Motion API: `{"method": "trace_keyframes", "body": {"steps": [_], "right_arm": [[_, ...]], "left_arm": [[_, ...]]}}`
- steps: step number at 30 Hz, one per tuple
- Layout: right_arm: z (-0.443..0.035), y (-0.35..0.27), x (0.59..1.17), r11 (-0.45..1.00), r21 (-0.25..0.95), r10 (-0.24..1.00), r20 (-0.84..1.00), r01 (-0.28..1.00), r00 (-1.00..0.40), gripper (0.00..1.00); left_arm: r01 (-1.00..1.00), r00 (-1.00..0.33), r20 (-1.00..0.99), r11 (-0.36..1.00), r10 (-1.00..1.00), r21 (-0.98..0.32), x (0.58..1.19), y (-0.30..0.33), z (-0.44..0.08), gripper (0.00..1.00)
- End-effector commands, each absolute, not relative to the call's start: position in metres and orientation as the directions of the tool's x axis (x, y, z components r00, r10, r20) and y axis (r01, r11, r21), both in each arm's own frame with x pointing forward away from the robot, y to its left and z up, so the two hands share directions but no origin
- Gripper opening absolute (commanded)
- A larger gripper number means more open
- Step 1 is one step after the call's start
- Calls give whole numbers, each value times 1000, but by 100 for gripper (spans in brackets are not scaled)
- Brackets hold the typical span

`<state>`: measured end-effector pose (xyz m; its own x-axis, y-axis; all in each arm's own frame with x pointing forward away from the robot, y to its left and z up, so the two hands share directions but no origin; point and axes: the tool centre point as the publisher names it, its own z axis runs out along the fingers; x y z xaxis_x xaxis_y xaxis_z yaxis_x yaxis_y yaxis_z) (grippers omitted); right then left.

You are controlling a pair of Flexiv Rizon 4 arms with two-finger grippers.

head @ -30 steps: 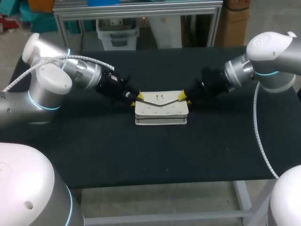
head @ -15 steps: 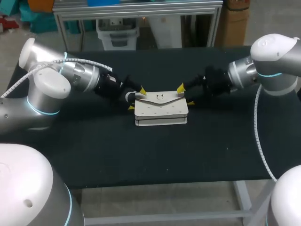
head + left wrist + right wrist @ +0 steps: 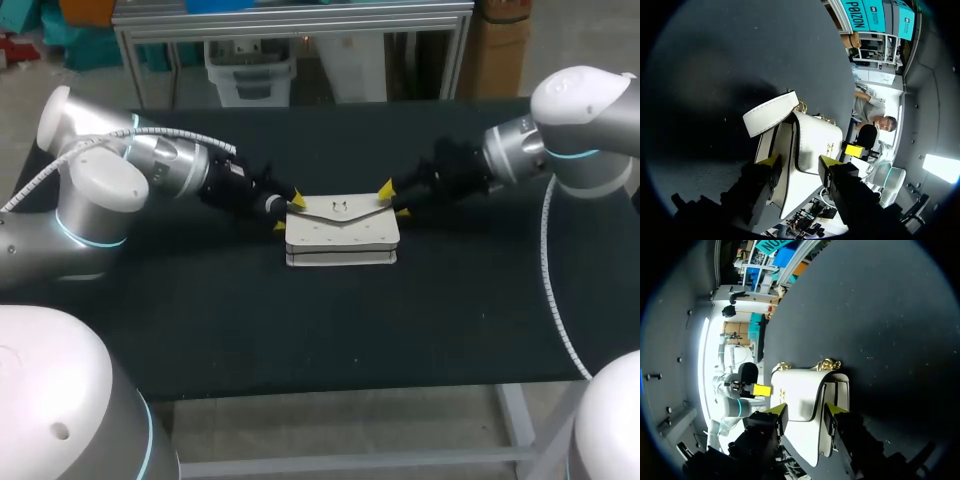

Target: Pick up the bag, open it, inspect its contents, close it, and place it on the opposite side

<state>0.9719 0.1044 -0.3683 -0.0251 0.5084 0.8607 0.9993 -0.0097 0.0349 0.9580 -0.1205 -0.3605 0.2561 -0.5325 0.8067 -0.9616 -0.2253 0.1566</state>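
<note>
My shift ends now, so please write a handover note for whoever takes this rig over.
Left gripper: open, around the white handbag's left end.
Right gripper: open, at its right end.
Handbag lies flat at the middle of the table, flap down.
Done: flap closed; opening and inspection cannot be confirmed.
To do: lift it, place it on the opposite side.

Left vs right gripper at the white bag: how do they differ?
The yellow-tipped left gripper straddles the left end of the white flap bag with gold hardware; the right gripper straddles its right end. The right gripper sits slightly farther back than the left gripper. Shared: both open, astride the bag.
</note>
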Motion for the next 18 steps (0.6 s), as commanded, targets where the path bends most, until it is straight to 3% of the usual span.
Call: {"method": "trace_keyframes", "body": {"steps": [1,3,4,5,6,7,8,9,18], "right_arm": [[-374,109,976,1,24,506,862,1000,-21,46],[-375,112,977,3,21,504,864,1000,-19,45],[-376,114,977,6,18,503,864,1000,-19,44],[-376,116,978,8,17,502,865,1000,-19,42],[-377,118,978,12,16,503,864,1000,-20,36],[-378,119,978,15,15,504,863,1000,-21,28],[-378,120,978,17,15,505,863,1000,-21,4],[-379,120,978,19,14,505,863,1000,-22,0],[-376,113,979,16,21,509,861,1000,-26,0]], "left_arm": [[-962,262,804,-213,-534,171,964,-124,-368,58],[-960,273,804,-205,-528,191,967,-126,-371,54],[-960,275,804,-204,-527,194,969,-126,-372,45],[-959,277,802,-207,-529,195,970,-127,-373,34],[-958,281,804,-206,-525,200,970,-127,-374,2],[-958,281,804,-204,-524,202,970,-127,-374,0],[-958,281,804,-204,-524,202,970,-127,-374,0],[-958,281,804,-205,-524,202,970,-127,-374,0],[-960,271,806,-203,-526,191,968,-125,-370,0]]}}
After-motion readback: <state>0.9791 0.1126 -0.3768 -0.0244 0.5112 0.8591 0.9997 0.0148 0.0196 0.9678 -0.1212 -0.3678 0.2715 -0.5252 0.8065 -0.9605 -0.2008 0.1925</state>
